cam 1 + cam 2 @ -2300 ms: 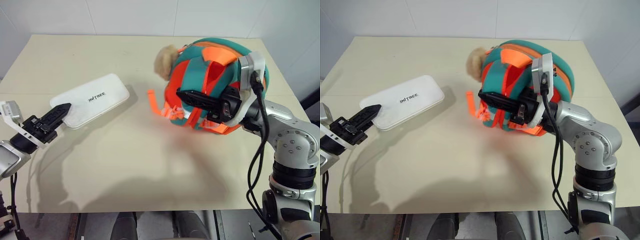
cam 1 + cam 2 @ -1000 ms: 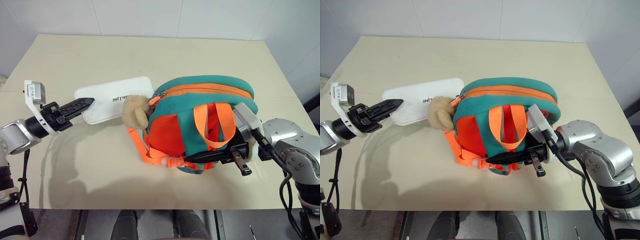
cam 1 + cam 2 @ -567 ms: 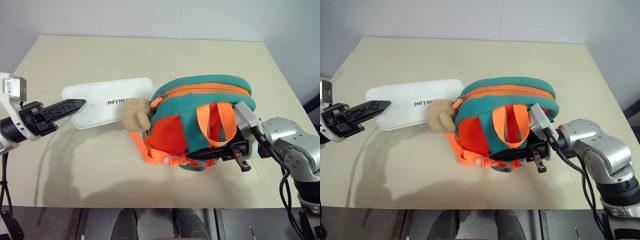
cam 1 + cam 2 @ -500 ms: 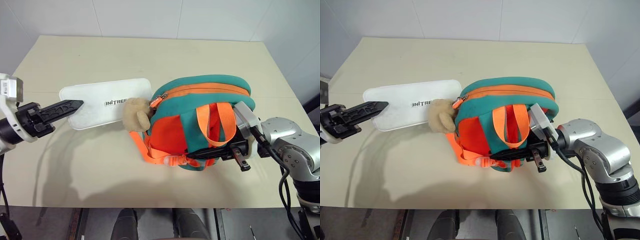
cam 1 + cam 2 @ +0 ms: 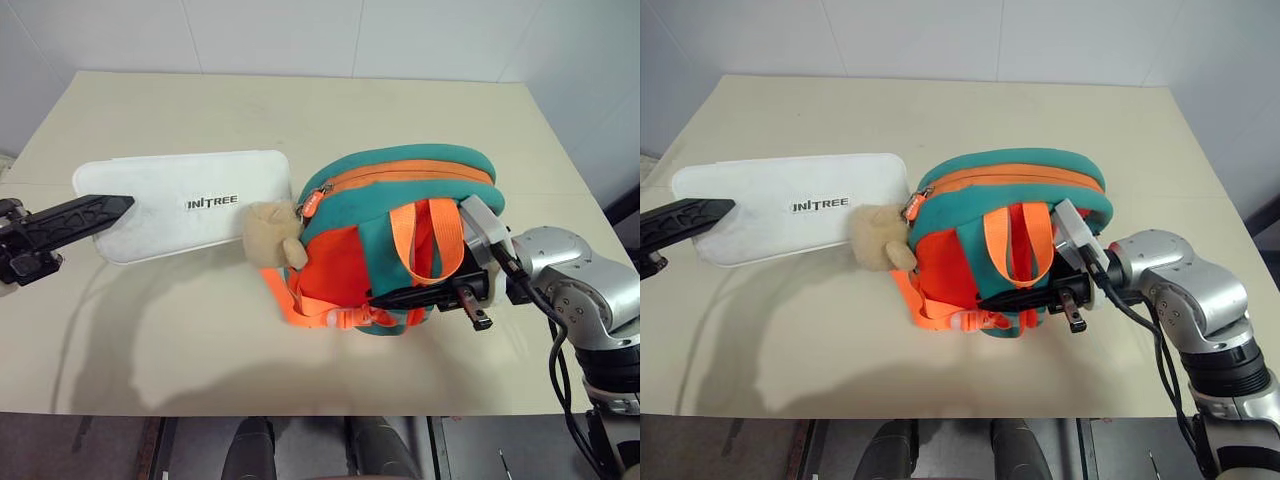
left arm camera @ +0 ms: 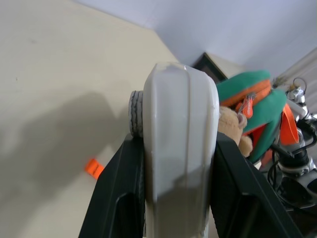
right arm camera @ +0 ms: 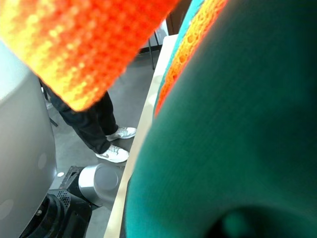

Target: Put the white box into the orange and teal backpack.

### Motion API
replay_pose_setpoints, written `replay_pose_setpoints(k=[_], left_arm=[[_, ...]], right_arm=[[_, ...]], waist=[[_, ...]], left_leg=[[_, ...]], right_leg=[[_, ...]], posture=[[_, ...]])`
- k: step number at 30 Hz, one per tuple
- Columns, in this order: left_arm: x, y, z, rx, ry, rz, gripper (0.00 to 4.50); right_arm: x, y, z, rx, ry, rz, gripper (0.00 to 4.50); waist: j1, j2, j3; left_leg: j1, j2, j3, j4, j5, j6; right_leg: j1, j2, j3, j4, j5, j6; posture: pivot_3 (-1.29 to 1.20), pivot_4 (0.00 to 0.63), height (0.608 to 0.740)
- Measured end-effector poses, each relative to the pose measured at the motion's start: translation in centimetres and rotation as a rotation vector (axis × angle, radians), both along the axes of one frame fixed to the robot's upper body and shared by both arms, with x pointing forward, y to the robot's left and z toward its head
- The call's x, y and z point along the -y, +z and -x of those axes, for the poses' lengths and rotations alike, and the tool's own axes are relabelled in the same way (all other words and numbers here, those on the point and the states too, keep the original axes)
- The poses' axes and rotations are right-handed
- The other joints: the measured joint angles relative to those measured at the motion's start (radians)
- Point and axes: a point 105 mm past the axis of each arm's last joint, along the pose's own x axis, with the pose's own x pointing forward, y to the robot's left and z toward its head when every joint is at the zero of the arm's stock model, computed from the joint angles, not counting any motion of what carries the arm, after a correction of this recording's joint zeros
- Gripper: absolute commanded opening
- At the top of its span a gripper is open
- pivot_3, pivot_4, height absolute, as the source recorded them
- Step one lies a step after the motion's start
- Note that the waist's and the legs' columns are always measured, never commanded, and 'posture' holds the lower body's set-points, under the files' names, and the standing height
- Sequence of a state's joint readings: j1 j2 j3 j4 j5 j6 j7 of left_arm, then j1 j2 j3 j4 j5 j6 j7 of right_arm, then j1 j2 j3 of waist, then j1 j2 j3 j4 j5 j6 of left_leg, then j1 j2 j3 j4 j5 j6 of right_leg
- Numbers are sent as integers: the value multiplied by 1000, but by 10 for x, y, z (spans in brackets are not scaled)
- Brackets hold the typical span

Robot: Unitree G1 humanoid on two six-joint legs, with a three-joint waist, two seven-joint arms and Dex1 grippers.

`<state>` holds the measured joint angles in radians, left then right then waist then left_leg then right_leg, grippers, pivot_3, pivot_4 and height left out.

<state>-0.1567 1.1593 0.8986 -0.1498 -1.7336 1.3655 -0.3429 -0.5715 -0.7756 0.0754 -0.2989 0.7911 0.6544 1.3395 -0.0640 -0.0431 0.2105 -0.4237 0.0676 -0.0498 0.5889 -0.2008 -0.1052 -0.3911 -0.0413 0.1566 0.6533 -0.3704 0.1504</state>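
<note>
One backpack (image 5: 400,240) sat on the table (image 5: 300,110); one box was held up off the table just left of backpack, its right edge by the plush bear (image 5: 273,235), w/ wide bare tabletop behind both and a narrower strip in front. Left gripper (image 5: 105,210) clamped the box's far-left end between both fingers, that end near the table's left edge. Right gripper (image 5: 390,297) was closed on backpack's front strap webbing, right of the box.

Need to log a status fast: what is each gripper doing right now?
Left gripper: shut on the white box.
Right gripper: shut on the orange and teal backpack.
</note>
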Motion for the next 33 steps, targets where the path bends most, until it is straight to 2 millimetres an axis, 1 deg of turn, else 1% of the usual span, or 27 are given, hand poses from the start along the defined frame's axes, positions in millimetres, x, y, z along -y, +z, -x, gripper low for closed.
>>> replay_pose_setpoints(k=[6, 12, 19, 23, 28, 33], left_arm=[[0, 7, 14, -11, 14, -3, 1300], [9, 25, 27, 69, 10, -82, 1300], [13, 31, 33, 98, 3, -120, 1300], [15, 38, 41, 143, 5, -152, 1300], [22, 37, 54, 198, -18, -186, 1300], [25, 33, 64, 217, -25, -209, 1300]], right_arm=[[2, -1, -4, -15, -4, 2, 0], [4, -2, -7, -21, -7, 6, 0], [1, -1, -10, -15, 8, 5, 0], [1, -2, -13, -20, 14, -4, 0], [-1, -3, -16, -19, 17, -2, 0], [-1, -4, -20, -15, 18, -2, 0]], waist=[[2, 0, 0], [3, 0, 0], [3, 0, 0], [1, 0, 0], [0, 0, 0], [1, 0, 0]], left_leg=[[0, 0, 1, -1, 0, 0], [0, 0, 2, -1, 0, 0], [1, 0, 2, -2, 0, 0], [1, 0, 3, -3, 0, 0], [1, 0, 3, -3, 0, 0], [2, 0, 3, -2, 0, 0]], right_leg=[[-1, 0, 0, 0, -1, -1], [-1, 0, 0, 0, -1, -1], [-1, 0, 1, 0, -1, -1], [-1, 0, 1, 0, -1, -2], [-1, 0, 2, 0, -1, -2], [-1, 0, 2, 0, -1, -2]], posture=[[0, 150, 740], [0, 150, 740], [0, 150, 740], [0, 150, 740], [0, 150, 740], [0, 150, 740]])
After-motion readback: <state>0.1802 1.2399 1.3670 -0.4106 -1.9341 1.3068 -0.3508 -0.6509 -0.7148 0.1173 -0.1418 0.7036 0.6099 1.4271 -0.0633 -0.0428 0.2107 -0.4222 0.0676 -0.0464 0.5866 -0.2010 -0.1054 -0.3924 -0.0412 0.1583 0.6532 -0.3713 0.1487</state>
